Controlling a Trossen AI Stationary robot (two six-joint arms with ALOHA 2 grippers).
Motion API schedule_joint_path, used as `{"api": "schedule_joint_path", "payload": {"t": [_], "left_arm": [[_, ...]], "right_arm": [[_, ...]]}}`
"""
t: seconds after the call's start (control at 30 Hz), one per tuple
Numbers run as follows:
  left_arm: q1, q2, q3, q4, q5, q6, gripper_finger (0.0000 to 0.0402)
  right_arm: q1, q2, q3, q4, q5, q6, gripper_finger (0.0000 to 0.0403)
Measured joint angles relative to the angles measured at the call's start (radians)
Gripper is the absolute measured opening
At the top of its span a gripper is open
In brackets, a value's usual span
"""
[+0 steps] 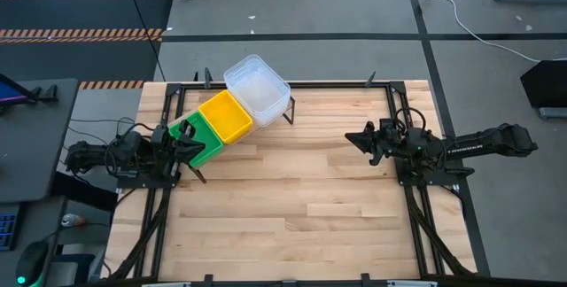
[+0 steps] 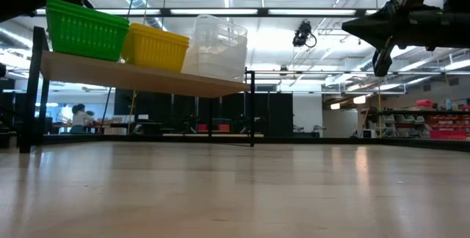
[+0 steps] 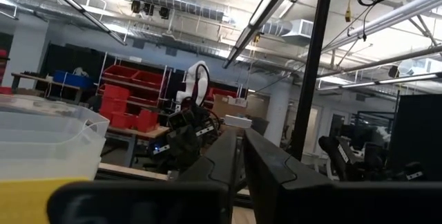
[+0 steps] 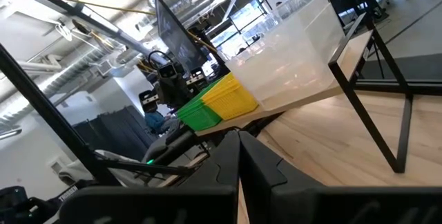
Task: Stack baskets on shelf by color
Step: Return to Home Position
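Note:
Three basket stacks stand in a row on the slanted plywood shelf (image 2: 147,78): green (image 1: 207,143) (image 2: 87,29), yellow (image 1: 228,116) (image 2: 156,47) and clear (image 1: 257,88) (image 2: 217,47). My left gripper (image 1: 188,135) (image 3: 240,148) is shut and sits high at the green stack's left corner, touching nothing that I can see. Its wrist view shows the clear basket (image 3: 48,141) above a strip of yellow (image 3: 27,189). My right gripper (image 1: 354,138) (image 4: 239,141) is shut, raised over the table's right half, pointing toward the shelf (image 4: 311,98).
The shelf stands on thin black legs (image 4: 376,79) at the table's far left. A black frame (image 1: 390,92) runs along the slatted tabletop's edges. Bare wood (image 1: 301,198) spreads between the arms and toward the near edge. People sit in the room behind (image 2: 77,117).

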Motion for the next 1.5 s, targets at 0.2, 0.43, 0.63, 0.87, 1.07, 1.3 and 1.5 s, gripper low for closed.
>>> {"api": "schedule_joint_path", "payload": {"t": [0.2,0.43,0.63,0.87,1.07,1.3,1.5], "left_arm": [[0.0,0.0,0.0,0.0,0.0,0.001,0.0028],[0.0,0.0,0.0,0.0,0.0,0.0,0.0036],[0.0,0.0,0.0,0.0,0.0,0.001,0.0037],[0.0,0.0,0.0,0.001,0.0,0.0,0.003],[0.0,0.0,0.0,0.001,0.0,0.0,0.0037],[0.0,0.0,0.001,0.001,0.0,0.001,0.0034],[0.0,0.0,0.001,0.001,0.0,0.0,0.0031]], "right_arm": [[0.0,0.0,0.0,0.0,0.0,0.0,0.001],[0.0,0.0,0.0,0.0,0.0,-0.001,0.001],[0.0,0.0,0.0,0.0,0.0,-0.001,0.001],[0.0,0.0,0.0,0.0,0.0,-0.001,0.001],[0.0,0.0,0.0,0.0,0.0,-0.001,0.001],[0.0,0.0,0.0,0.0,0.0,-0.001,0.001],[0.0,0.0,0.0,0.0,0.0,-0.001,0.001]]}}
